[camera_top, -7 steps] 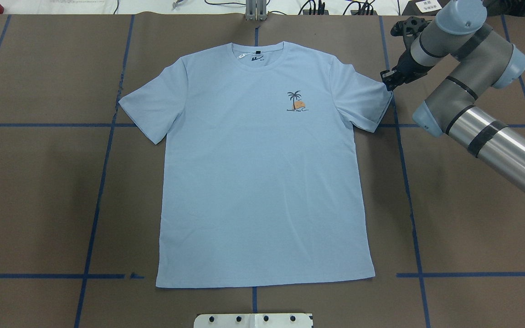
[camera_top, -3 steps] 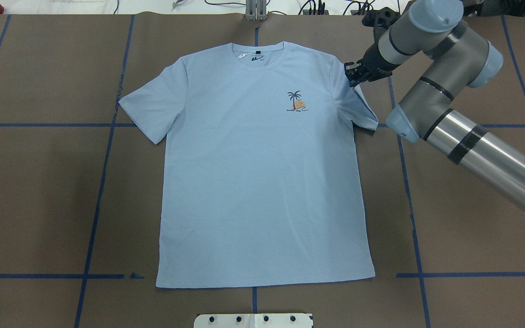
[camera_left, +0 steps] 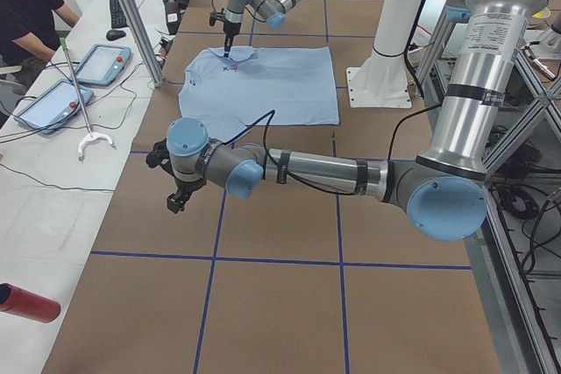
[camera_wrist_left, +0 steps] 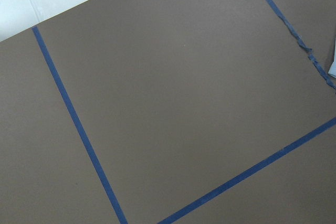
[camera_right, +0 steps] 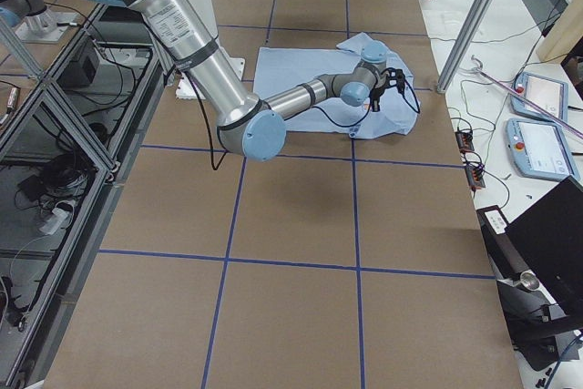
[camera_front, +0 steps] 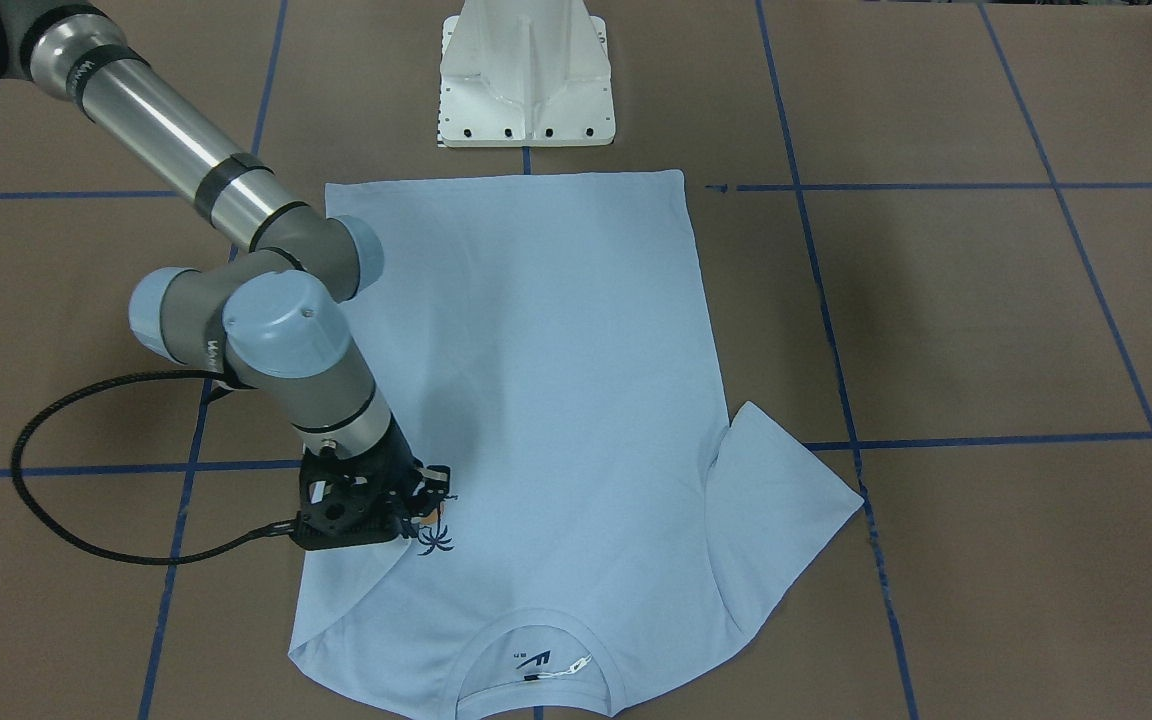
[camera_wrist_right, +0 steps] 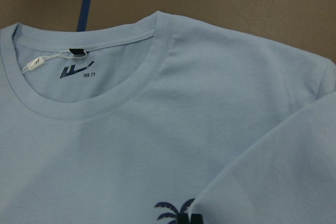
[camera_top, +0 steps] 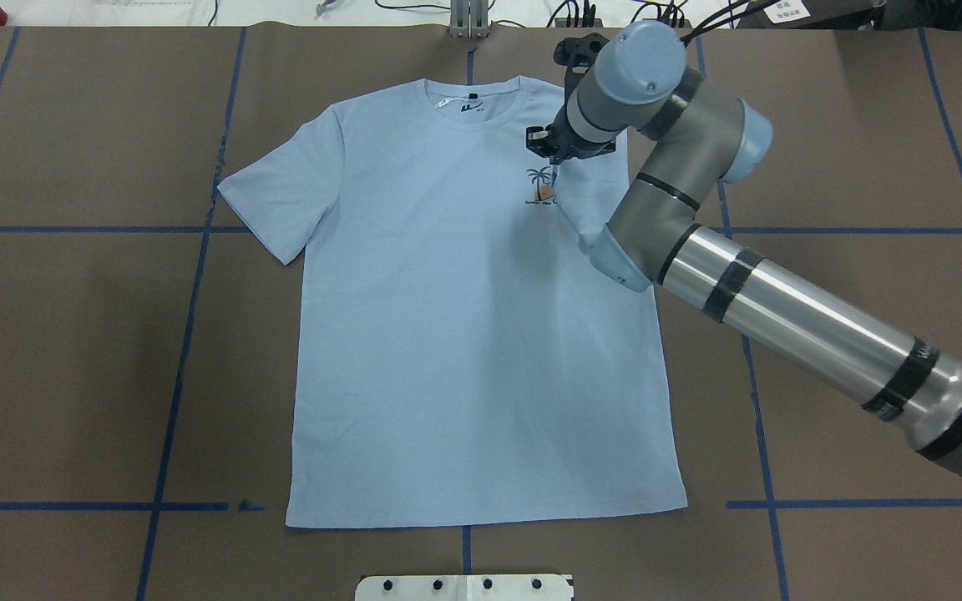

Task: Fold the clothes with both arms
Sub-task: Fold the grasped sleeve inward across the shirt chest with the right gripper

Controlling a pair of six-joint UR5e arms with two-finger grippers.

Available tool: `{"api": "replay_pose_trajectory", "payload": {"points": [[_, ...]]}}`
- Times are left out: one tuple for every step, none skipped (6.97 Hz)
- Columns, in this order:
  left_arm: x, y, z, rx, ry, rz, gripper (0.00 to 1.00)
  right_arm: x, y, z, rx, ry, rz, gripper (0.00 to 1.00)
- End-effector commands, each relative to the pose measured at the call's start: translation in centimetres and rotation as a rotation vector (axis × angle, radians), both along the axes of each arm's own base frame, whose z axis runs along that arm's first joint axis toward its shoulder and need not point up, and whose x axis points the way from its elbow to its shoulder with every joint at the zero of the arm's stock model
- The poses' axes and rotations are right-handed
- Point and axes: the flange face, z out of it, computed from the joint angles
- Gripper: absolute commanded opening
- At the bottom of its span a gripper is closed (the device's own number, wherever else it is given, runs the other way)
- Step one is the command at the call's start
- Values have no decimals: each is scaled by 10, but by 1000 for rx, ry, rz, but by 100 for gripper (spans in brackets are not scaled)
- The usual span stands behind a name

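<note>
The pale light-blue T-shirt lies flat, front up, collar at the far edge. My right gripper is shut on the shirt's right sleeve and holds its edge over the chest, just above the palm-tree print. In the front view the gripper hangs over the partly covered print. The right wrist view shows the collar and the folded sleeve lying over the print. The other sleeve lies spread out. My left gripper hovers over bare table off the shirt; I cannot tell its state.
The white pedestal base stands at the near edge. Blue tape lines cross the brown table. The left wrist view shows mostly table and tape. A side bench holds tablets and a red cylinder; a person sits there.
My right gripper has moved left from the sleeve's outer edge to above the chest print, dragging the right sleeve over the shirt's front. The rest of the shirt has not moved.
</note>
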Motion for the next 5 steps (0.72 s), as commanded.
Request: {"api": "replay_pose_trajectory", "payload": {"points": [[0, 0, 3, -4, 1, 0, 100, -20, -23, -5, -5, 61, 48, 0], [0, 0, 3, -6, 1, -1, 100, -19, -24, -6, 0, 63, 54, 0], [0, -2, 0, -2, 2, -2, 100, -20, -24, -11, 7, 55, 54, 0], [1, -4, -4, 3, 3, -3, 100, -20, -24, -14, 9, 53, 54, 99], [2, -11, -12, 9, 3, -3, 100, -19, -25, -14, 9, 53, 56, 100]]}}
